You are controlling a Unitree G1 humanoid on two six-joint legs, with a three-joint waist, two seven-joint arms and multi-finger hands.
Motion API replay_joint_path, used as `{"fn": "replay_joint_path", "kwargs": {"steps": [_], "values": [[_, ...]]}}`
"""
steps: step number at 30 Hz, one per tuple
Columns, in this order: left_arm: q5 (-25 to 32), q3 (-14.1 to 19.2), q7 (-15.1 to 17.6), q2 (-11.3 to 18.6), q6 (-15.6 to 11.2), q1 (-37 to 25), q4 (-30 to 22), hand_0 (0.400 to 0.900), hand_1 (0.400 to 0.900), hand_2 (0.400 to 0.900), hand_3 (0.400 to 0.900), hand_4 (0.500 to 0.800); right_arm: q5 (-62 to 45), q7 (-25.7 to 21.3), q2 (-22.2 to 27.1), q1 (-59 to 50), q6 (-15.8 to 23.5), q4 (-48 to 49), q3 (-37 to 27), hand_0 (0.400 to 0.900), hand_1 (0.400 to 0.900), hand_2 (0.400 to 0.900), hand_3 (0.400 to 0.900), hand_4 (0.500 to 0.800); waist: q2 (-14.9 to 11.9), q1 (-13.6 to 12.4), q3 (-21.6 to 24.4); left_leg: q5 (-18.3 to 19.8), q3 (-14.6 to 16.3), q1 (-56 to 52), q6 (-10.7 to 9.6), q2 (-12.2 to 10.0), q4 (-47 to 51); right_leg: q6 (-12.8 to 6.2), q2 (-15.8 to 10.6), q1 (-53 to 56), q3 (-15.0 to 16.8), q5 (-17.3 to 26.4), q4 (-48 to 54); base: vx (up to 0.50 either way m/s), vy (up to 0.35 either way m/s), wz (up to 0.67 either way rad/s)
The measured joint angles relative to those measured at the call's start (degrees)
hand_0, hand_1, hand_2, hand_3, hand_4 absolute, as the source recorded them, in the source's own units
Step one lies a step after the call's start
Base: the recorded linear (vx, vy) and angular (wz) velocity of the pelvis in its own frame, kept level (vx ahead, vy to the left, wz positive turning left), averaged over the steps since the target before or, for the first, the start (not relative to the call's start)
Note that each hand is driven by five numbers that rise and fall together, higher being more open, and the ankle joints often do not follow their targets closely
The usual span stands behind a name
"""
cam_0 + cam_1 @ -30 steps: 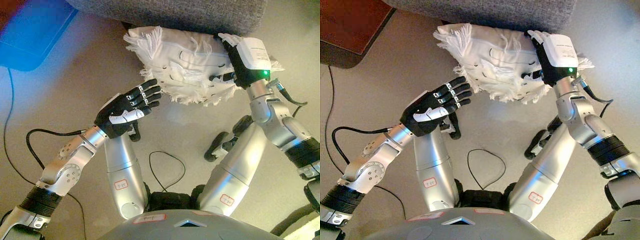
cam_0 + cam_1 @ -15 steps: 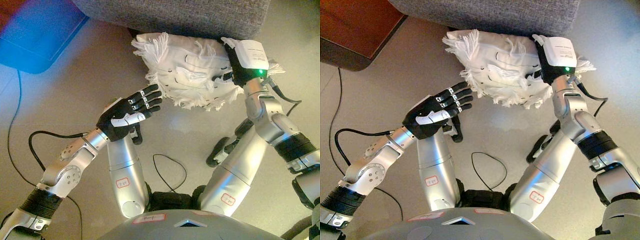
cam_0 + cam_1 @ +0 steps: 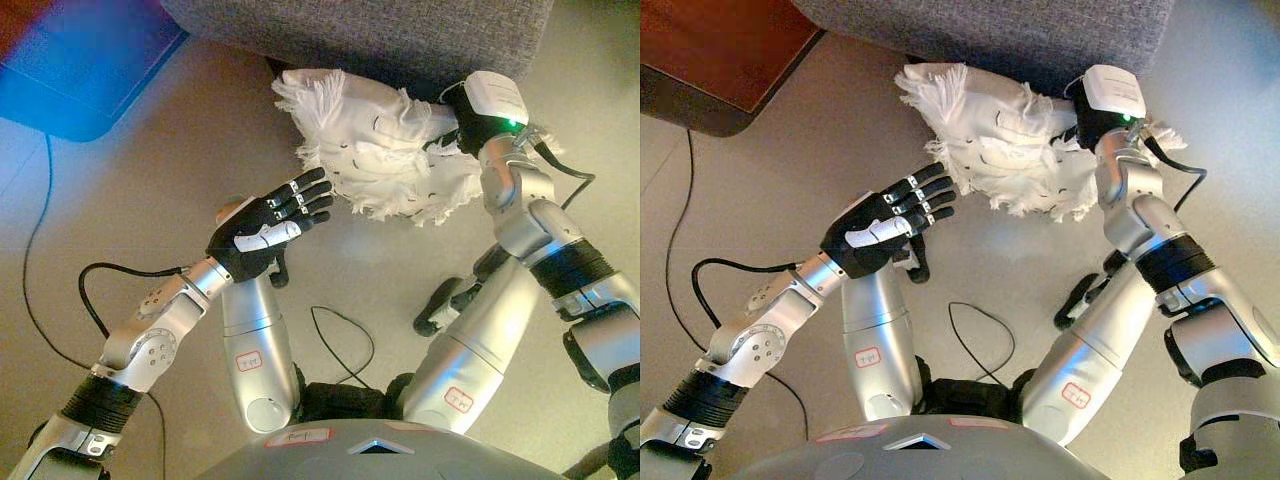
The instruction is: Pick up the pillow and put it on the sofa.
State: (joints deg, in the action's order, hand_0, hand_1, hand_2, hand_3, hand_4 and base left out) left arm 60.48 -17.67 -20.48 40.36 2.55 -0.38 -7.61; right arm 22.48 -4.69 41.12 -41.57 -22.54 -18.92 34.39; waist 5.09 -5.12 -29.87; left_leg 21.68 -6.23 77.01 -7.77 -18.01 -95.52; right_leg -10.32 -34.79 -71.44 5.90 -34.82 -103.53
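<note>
Pillow [image 3: 392, 160] low against the grey sofa [image 3: 400, 35] front, over the floor [image 3: 150, 180] — not yet on the seat. Right hand [image 3: 470, 120] pressed into its right end, fingers hidden, closing to grip it. Left hand [image 3: 268, 220] released, fingers straight, just short of the fringe. Likely trouble: one-sided hold letting the soft pillow sag, twist or slip free during the lift — fringe catching too.

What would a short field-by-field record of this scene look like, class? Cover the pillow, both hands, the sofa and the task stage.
Pillow: white fringed pillow, against the sofa's base
Sofa: grey sofa, along the top edge
Right hand: right hand at the pillow's right end, fingers hidden
Left hand: left hand open, just short of the pillow's left side
Task stage: pillow not yet on the sofa
</note>
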Motion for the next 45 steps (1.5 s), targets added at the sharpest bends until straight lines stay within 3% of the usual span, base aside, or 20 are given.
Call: {"fn": "replay_joint_path", "kwargs": {"steps": [7,11,18,20,23,28,32,37,40,42,43,44,45], "values": [[-0.5,-1.1,3.0,-2.0,-0.3,-1.2,0.3,0.9,0.9,0.9,0.9,0.8,-1.9,-0.1,-1.7,2.4,0.2,0.3,-0.8,0.4,0.4,0.4,0.4,0.5,0.0,0.2,0.0,-0.2,3.8,-8.2,0.0,-0.7,9.6,-1.01,0.5,8.0,-4.8,3.3,11.4,-0.04,0.037,-0.12],[-2.1,-1.0,3.7,-2.9,-1.9,-2.5,0.4,0.9,0.9,0.9,0.9,0.8,-3.4,-1.4,-1.8,3.0,0.5,0.8,-1.5,0.4,0.4,0.4,0.4,0.5,0.0,0.2,0.0,-1.1,5.8,-12.5,0.6,-0.9,15.5,-1.28,1.7,12.0,-6.5,6.4,18.7,-0.08,0.055,-0.11],[-3.4,1.6,10.1,-6.5,-2.5,-4.2,2.1,0.9,0.9,0.9,0.9,0.8,-5.5,-3.8,-0.7,9.8,0.7,7.4,-6.0,0.4,0.4,0.4,0.4,0.5,0.1,0.4,0.0,-8.0,10.0,-24.8,1.2,0.5,35.2,-0.99,5.0,24.2,-12.1,15.2,39.2,-0.04,0.019,-0.05],[-3.4,3.3,10.8,-6.9,-2.4,-4.0,2.2,0.9,0.9,0.9,0.9,0.8,-6.4,-4.0,-0.1,13.1,0.8,10.9,-8.5,0.4,0.4,0.4,0.4,0.5,-0.1,0.6,0.0,-10.6,11.2,-30.0,1.4,1.3,42.3,-0.13,5.5,29.4,-14.3,17.6,45.8,0.08,0.024,-0.03],[-4.1,5.7,10.8,-8.7,-1.9,-2.7,2.2,0.9,0.9,0.9,0.9,0.8,-7.5,-5.4,0.3,18.9,2.5,16.0,-13.1,0.4,0.4,0.4,0.4,0.5,-0.8,0.4,0.1,-13.7,12.2,-37.5,0.8,2.7,51.5,-0.48,6.3,35.8,-16.1,20.6,53.8,0.1,0.02,-0.05],[-4.6,6.0,11.7,-11.3,0.9,-0.9,2.2,0.9,0.9,0.9,0.9,0.8,-9.8,-6.5,0.2,28.9,7.5,21.7,-19.0,0.4,0.4,0.4,0.4,0.5,-1.6,1.8,0.1,-16.4,13.7,-46.7,0.3,3.3,61.2,-0.75,6.5,45.7,-20.7,23.0,62.6,0.15,-0.022,-0.07],[-6.4,6.2,13.7,-12.4,2.9,1.1,2.0,0.9,0.9,0.9,0.9,0.8,-9.9,-6.3,0.4,38.4,10.5,27.4,-23.8,0.4,0.4,0.4,0.4,0.5,-2.7,2.1,0.3,-19.3,16.2,-57.5,-0.6,3.3,71.7,-1.49,9.5,56.6,-24.0,27.3,74.5,0.18,-0.024,-0.06],[-8.2,11.2,15.9,-12.2,5.7,5.5,-0.2,0.9,0.9,0.9,0.9,0.8,-10.4,-4.2,2.9,43.6,13.5,33.2,-28.8,0.4,0.4,0.4,0.4,0.5,-6.0,3.4,3.2,-23.5,18.4,-67.9,-1.8,4.1,84.2,-2.26,13.1,68.0,-27.0,32.5,89.3,0.14,-0.011,0.07],[-8.6,12.3,16.3,-11.6,6.9,6.8,-0.2,0.9,0.9,0.9,0.9,0.8,-10.8,-2.3,6.2,43.8,14.8,33.5,-31.0,0.4,0.4,0.4,0.4,0.5,-7.9,3.1,7.9,-25.2,19.1,-71.4,-2.0,4.8,89.8,-2.52,14.0,71.5,-28.5,34.0,94.2,0.06,0.027,0.07],[-8.6,12.3,16.3,-11.6,7.0,7.4,-0.2,0.9,0.9,0.9,0.9,0.8,-10.8,-1.2,8.7,43.4,16.2,33.5,-32.0,0.4,0.4,0.4,0.4,0.5,-8.0,3.0,9.9,-26.2,19.1,-74.7,-1.7,5.1,93.3,-2.48,13.8,72.8,-28.4,34.0,92.7,0.08,0.018,0.1],[-8.6,12.2,16.4,-11.9,7.1,7.8,-0.2,0.9,0.9,0.9,0.9,0.8,-10.9,-0.6,10.7,42.8,16.9,33.5,-32.0,0.4,0.4,0.4,0.4,0.5,-6.9,3.2,10.4,-27.0,19.3,-76.7,-0.9,4.6,95.2,-2.67,13.1,70.4,-27.9,33.8,87.0,0.08,0.005,0.16],[-8.6,12.1,16.3,-11.8,7.1,8.5,0.0,0.9,0.9,0.9,0.9,0.8,-11.7,0.4,12.8,42.6,17.7,33.9,-32.0,0.4,0.4,0.4,0.4,0.5,-6.0,3.3,11.9,-27.3,19.3,-77.1,-0.9,3.8,96.1,-3.13,13.4,68.7,-27.8,33.0,87.4,0.08,0.007,0.18],[-8.6,12.4,16.4,-11.3,7.0,9.2,0.0,0.9,0.9,0.9,0.9,0.8,-13.0,1.5,14.5,42.5,18.5,34.2,-32.0,0.4,0.4,0.4,0.4,0.5,-7.0,2.9,14.1,-27.4,19.9,-77.1,-1.1,4.5,96.6,-2.32,14.7,70.6,-28.1,35.0,98.2,0.08,0.008,0.17]]}}
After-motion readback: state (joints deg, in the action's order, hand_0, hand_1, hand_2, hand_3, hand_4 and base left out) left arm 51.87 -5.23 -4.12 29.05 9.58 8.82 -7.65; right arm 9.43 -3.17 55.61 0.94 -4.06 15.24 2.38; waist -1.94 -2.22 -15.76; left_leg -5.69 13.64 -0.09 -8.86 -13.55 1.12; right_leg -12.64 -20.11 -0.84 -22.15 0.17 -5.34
